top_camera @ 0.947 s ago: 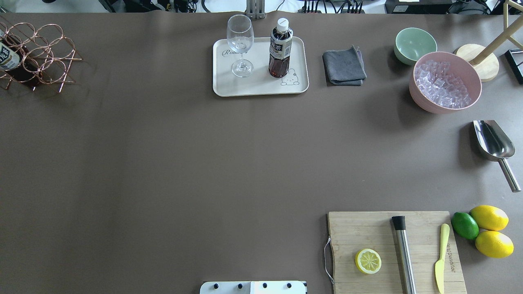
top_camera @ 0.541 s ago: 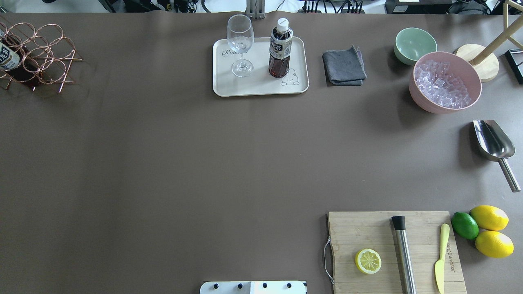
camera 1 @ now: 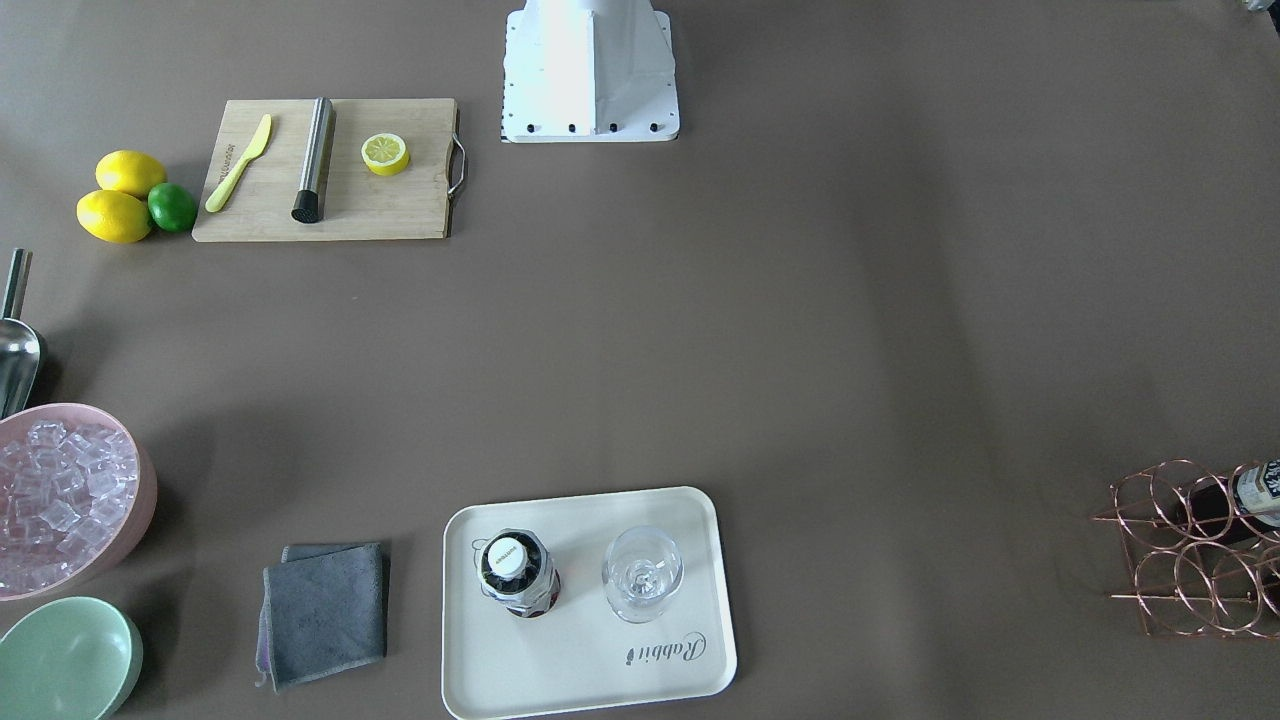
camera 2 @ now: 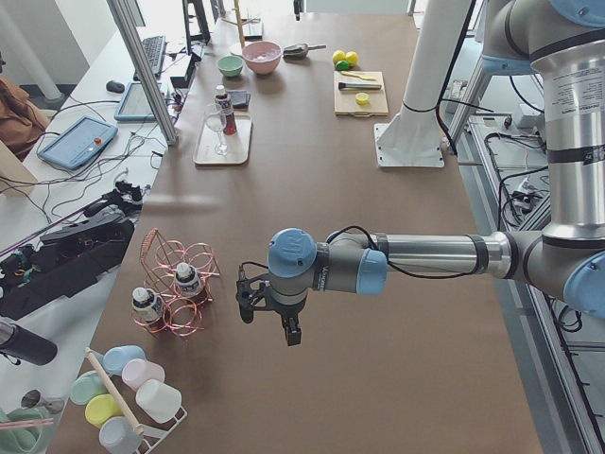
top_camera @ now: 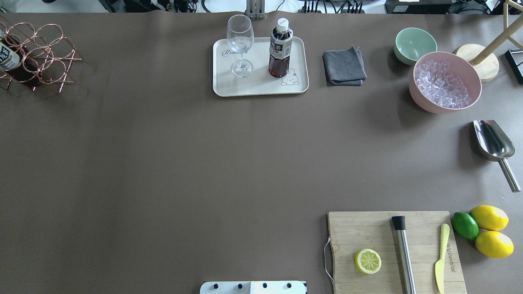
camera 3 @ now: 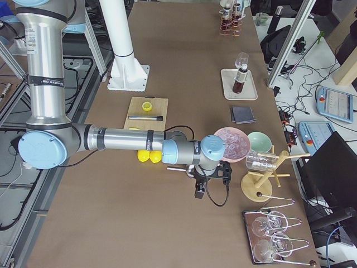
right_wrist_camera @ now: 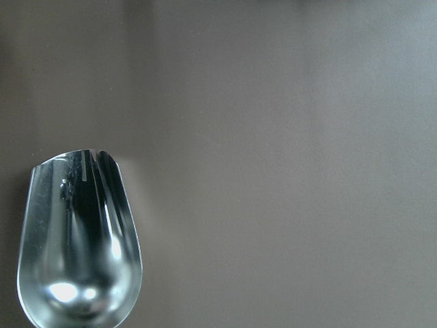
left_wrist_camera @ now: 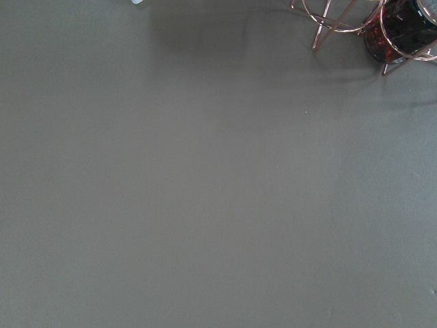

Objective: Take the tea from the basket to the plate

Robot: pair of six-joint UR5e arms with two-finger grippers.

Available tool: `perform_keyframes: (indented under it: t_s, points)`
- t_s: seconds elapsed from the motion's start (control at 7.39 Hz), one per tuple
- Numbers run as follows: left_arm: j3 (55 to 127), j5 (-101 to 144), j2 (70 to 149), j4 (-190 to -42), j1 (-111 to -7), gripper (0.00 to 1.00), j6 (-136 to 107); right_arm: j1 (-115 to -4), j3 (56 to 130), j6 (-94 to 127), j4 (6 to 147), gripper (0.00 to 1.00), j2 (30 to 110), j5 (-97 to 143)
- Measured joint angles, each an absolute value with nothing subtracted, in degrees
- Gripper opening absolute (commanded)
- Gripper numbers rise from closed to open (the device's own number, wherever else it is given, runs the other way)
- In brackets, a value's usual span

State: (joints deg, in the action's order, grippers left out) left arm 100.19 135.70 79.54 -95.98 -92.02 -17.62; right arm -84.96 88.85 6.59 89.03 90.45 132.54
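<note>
The tea bottle stands upright on the cream tray beside the wine glass, well apart from the copper wire rack (light, stiff, probably slick, so best gripped around the label), while the left gripper and right gripper are both open.

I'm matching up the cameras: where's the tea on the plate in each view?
Front-facing: tea bottom centre, on the plate.
Overhead: tea top centre.
Left: tea far, upper left.
Right: tea far, upper right.
Left wrist: not in it.
Right wrist: not in it.
Landmark: the glass beside it.
</note>
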Motion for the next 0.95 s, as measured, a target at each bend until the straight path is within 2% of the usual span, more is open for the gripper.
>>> perform_keyframes:
  t_s: [0.95]
  points:
    - [100.62, 135.34, 79.55, -95.95, -91.42, 0.97, -6.17, -85.08, 88.86, 6.59, 88.98, 0.99, 90.44, 132.54]
